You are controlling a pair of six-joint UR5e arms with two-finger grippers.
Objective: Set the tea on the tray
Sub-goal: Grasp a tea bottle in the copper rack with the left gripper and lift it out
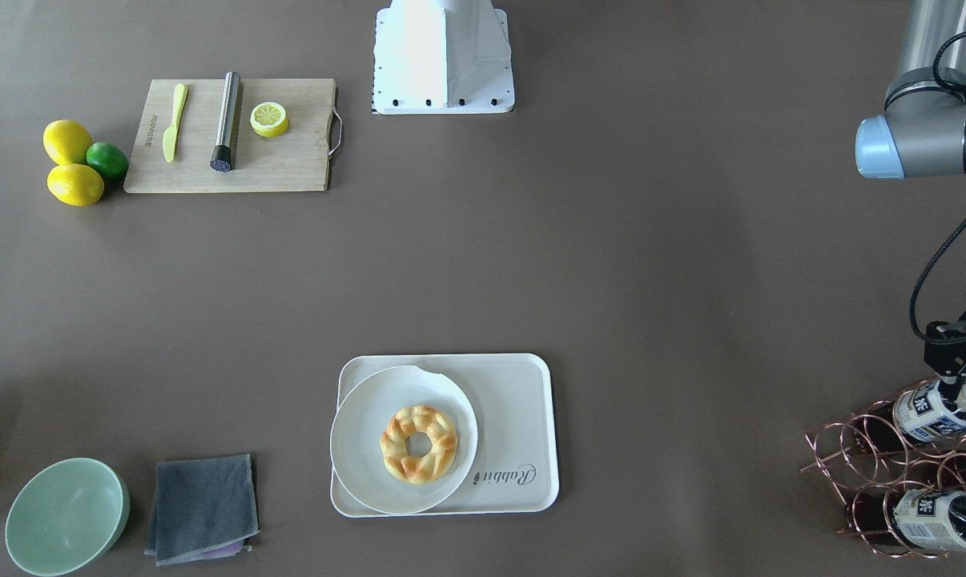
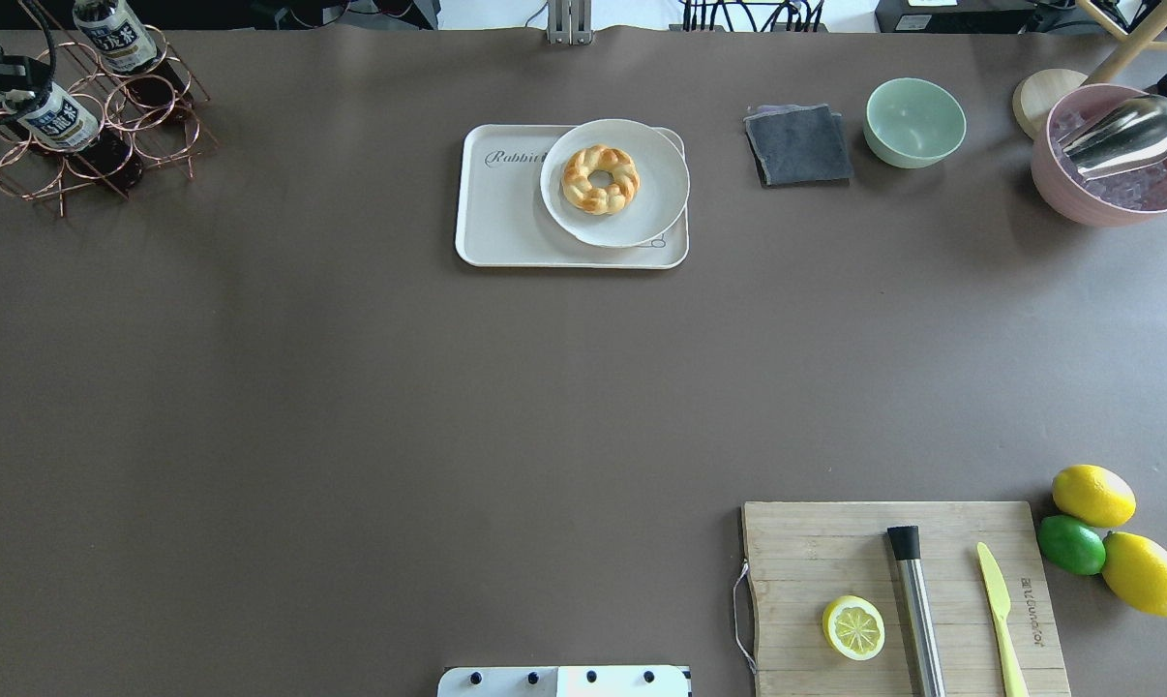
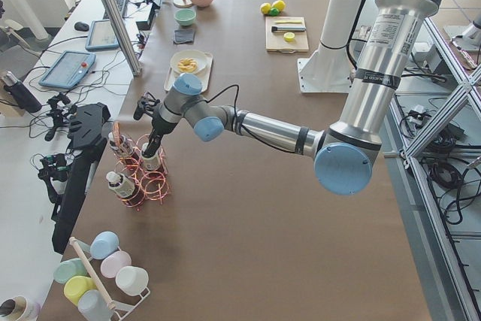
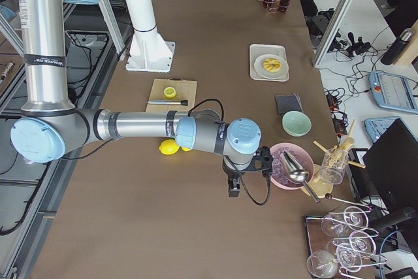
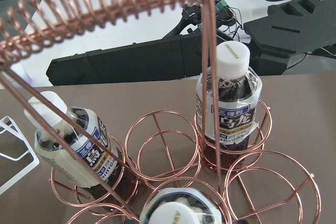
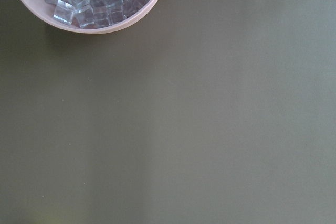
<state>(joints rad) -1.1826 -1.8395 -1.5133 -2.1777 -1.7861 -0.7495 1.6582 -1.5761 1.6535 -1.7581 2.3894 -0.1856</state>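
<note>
Tea: the tea leaned in a ring of the copper wire rack at the table's far left corner. Its long axis was slanted rather than upright, white cap uppermost.
Left gripper: the left gripper hung at the bottle's neck with the cap just beneath it, so the tea lay almost straight down its line of approach. The jaws had not yet closed on it.
Left arm: reached far out over the table, wrist bent down into the rack.
Right gripper: the right gripper was low beside the pink ice bowl, well apart from the tea, its opening impossible to judge.
Nearer arm: the left, by far.
Tray: the tray sat mid-table, well apart from the rack on the robot's left of it. A round plate covered its right half, and the bare strip faced the rack.
</note>
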